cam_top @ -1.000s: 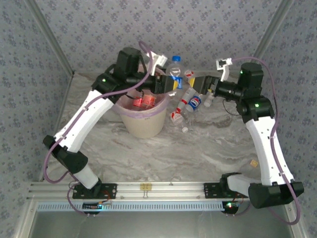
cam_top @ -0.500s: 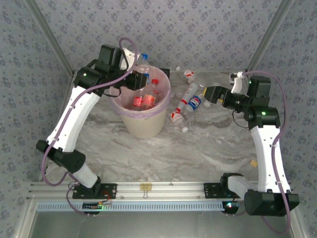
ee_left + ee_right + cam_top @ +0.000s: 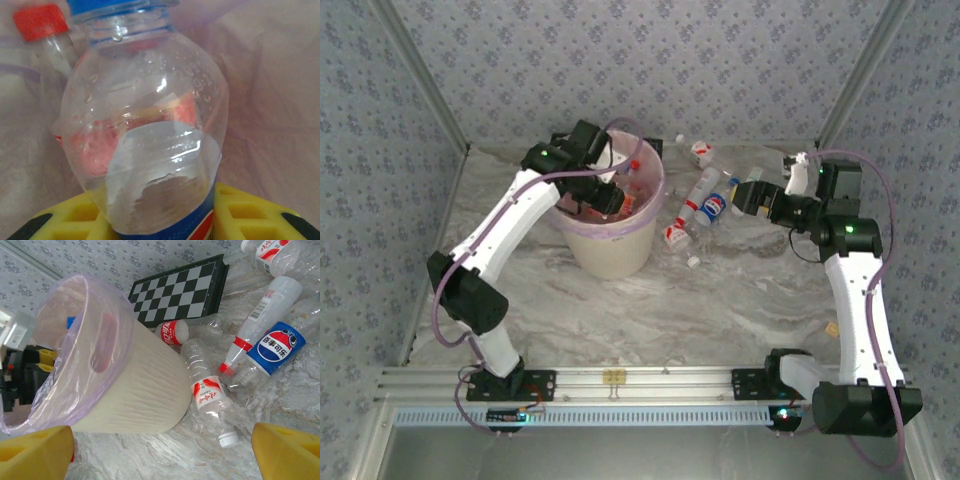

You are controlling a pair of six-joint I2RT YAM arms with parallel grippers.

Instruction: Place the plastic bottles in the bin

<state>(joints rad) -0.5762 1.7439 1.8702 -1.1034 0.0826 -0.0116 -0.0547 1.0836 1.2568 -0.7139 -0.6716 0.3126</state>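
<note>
- Left gripper (image 3: pixel 609 198): down inside the mouth of the bin (image 3: pixel 612 258), at 12 o'clock of the left arm's base.
- Yellow fingers (image 3: pixel 70 226) closed on the lower body of a blue-capped bottle (image 3: pixel 150 125), both touching it.
- Blue-capped bottle: clear, upright in the left wrist view, a blue label band at its foot, inside the bin with the pink bag (image 3: pixel 270 100) behind it.
- Red-capped bottle (image 3: pixel 42 30): at 10 o'clock of the gripped one, just beside it, also inside the bag.
- Bin: cream, ribbed, upright on the marble table (image 3: pixel 720 300), at 9 o'clock of the loose bottles.
- Right gripper (image 3: pixel 742 196): jaws wide open with nothing between them, above the table at 3 o'clock of the bin, well apart from it.
- Pepsi bottle (image 3: pixel 272 350): lying on the table at 3 o'clock of the bin, between the bin and the right gripper.
- Long bottle with a red-and-white label (image 3: pixel 262 310): lying against the Pepsi bottle at its 11 o'clock.
- White-capped bottle (image 3: pixel 207 392): red label, lying near the bin's foot; contact with the wall impossible to tell.
- Coca-Cola bottle (image 3: pixel 172 332): lying between the bin's wall and a folded chessboard (image 3: pixel 180 287).
- Another red-labelled bottle (image 3: pixel 272 252): at 1 o'clock in the right wrist view, well apart from the bin.
</note>
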